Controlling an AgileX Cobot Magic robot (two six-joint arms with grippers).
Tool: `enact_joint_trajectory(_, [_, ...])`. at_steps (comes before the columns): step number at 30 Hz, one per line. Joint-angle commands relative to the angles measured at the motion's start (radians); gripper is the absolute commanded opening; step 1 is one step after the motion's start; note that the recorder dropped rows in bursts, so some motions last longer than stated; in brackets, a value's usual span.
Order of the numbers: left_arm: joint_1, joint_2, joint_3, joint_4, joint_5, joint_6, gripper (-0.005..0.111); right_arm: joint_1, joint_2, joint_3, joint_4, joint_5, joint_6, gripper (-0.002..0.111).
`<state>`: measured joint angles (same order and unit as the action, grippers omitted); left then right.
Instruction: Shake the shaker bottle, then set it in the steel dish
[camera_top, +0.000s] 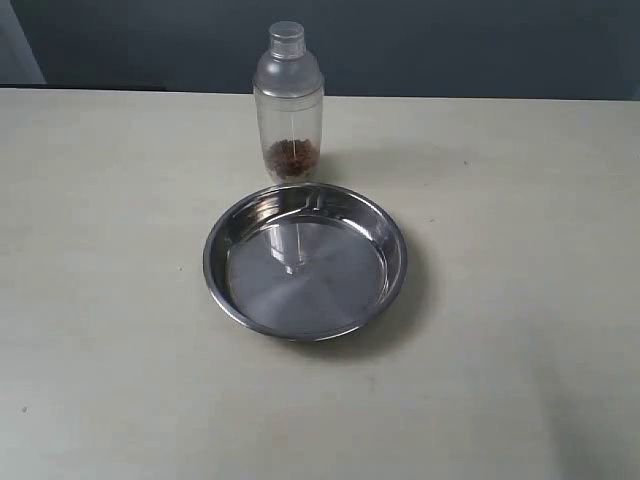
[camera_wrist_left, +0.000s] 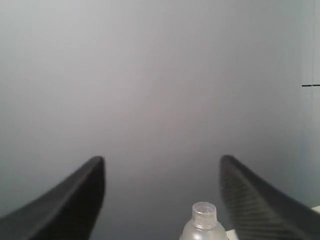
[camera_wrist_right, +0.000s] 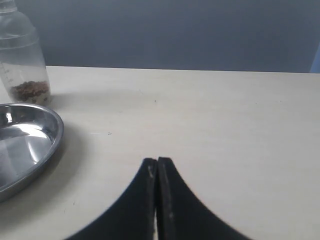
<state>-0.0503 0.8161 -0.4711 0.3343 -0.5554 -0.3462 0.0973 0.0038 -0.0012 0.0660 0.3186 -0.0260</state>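
Observation:
The shaker bottle (camera_top: 288, 105) stands upright on the table just behind the steel dish (camera_top: 224, 290), brown granules at its bottom. The dish holds nothing; its mirror bottom reflects the bottle. No gripper shows in the exterior view. In the left wrist view my left gripper (camera_wrist_left: 162, 162) is open, its two dark fingers wide apart, and only the bottle's cap and shoulder (camera_wrist_left: 204, 224) show low between them, some way off. My right gripper (camera_wrist_right: 157, 161) is shut with nothing in it, well above the table, to the side of the dish (camera_wrist_right: 47, 142) and the bottle (camera_wrist_right: 20, 60).
The beige table (camera_top: 520, 250) runs back to a dark grey wall (camera_top: 450, 45). A few small dark specks lie on the tabletop. Nothing else stands near the dish or bottle.

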Motion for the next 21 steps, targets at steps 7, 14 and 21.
enact_joint_trajectory(7, [-0.001, 0.496, -0.108, -0.003, -0.167, -0.02, 0.097, 0.004, -0.004, 0.001, -0.001, -0.012, 0.0, -0.001])
enact_joint_trajectory(14, [-0.003, 0.717, -0.108, 0.06, -0.498, -0.02, 0.097, 0.004, -0.004, 0.001, -0.001, -0.012, 0.0, -0.001])
enact_joint_trajectory(21, [-0.003, 0.909, -0.163, 0.073, -0.602, -0.02, 0.097, 0.004, -0.004, 0.001, -0.001, -0.012, 0.0, -0.001])
